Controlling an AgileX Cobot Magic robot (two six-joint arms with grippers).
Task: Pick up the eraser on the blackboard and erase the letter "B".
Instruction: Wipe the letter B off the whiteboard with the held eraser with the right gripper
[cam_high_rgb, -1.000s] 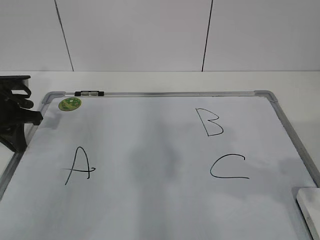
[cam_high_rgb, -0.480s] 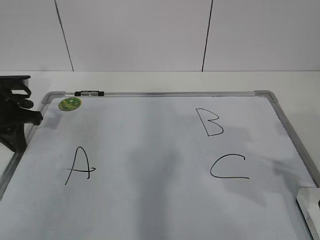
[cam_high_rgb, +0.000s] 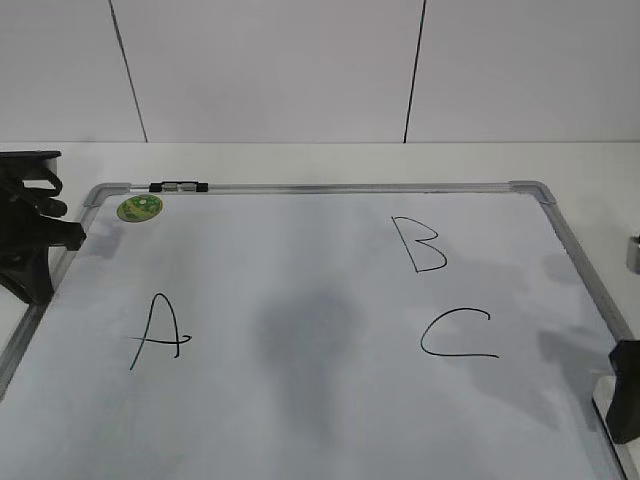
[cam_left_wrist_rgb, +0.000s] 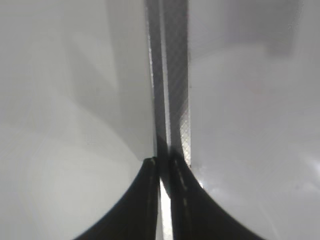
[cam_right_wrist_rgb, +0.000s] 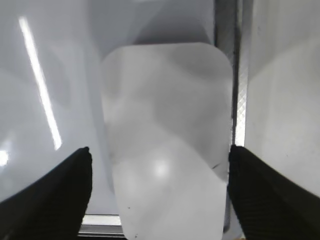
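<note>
The eraser lies flat in the near right corner of the whiteboard, close against the frame's right rail. In the exterior view only a sliver of it shows at the lower right edge, partly behind the right gripper.

That gripper hangs directly over the eraser with its fingers spread wide, one to each long side, nothing between them but the block. Whether they have reached the board's surface cannot be told from the wrist view.

The letter "B" is intact, up-board of the "C".

The left gripper sits at the far left rail, fingers pressed together, apparently empty.

Recommendation: descend squarely, keeping the right finger clear of the frame rail, and close across the narrow width, centred along the length, so the dark face stays level for wiping. Lift fully before travelling to avoid smearing the "C".
</note>
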